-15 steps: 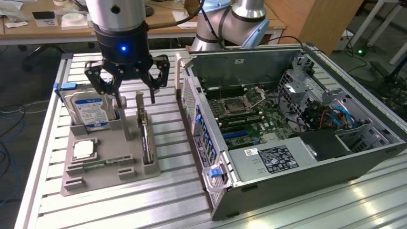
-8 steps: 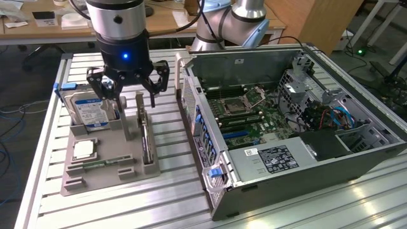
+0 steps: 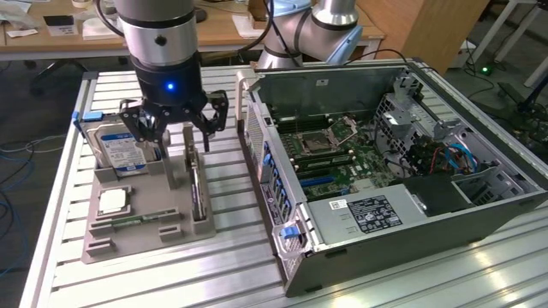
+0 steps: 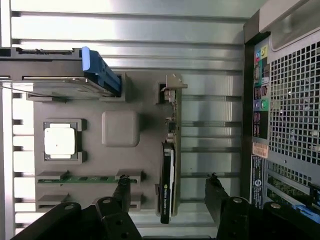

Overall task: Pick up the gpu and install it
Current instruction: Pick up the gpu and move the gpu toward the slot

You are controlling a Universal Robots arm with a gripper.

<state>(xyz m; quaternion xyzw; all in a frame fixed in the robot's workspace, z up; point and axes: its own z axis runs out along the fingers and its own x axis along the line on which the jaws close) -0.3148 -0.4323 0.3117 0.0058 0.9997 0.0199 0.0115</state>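
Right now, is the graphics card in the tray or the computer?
In the tray: the graphics card stands on edge in its slot, outside the computer.

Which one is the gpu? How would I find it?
Find the big open computer case; beside it, on the exterior view's left, sits a grey tray. On the tray's side nearest the case stands the gpu, a thin dark card on edge. The hard drive is blocky with a blue label, and the memory stick is short and green.
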